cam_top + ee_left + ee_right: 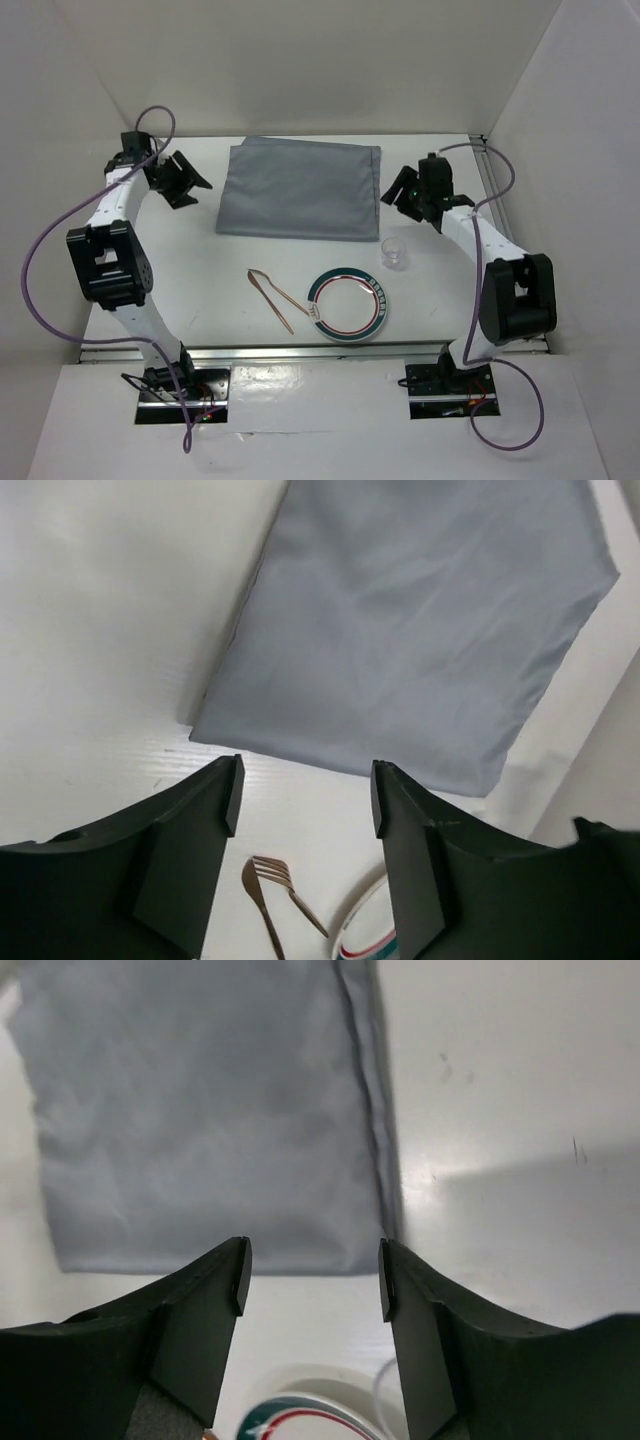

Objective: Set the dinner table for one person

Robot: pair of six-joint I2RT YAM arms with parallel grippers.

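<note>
The white dinner table (pixel 200 270) carries a folded grey cloth (pixel 300 188) at the back centre. Near the front lie a copper fork and spoon (pixel 277 297), a white plate with a green and red ring (pixel 348 304), and a small clear glass (pixel 396 252). My left gripper (pixel 193 185) is open and empty, left of the cloth. My right gripper (pixel 398 200) is open and empty, right of the cloth and behind the glass. The left wrist view shows the open left gripper (pixel 305 795), cloth (pixel 420 620), fork (pixel 285 885) and plate rim (pixel 365 920). The right wrist view shows the open right gripper (pixel 312 1278), cloth (pixel 200 1110) and plate (pixel 300 1415).
White walls enclose the table on the left, back and right. A metal rail (pixel 300 350) runs along the near edge, in front of the arm bases. Purple cables loop off both arms.
</note>
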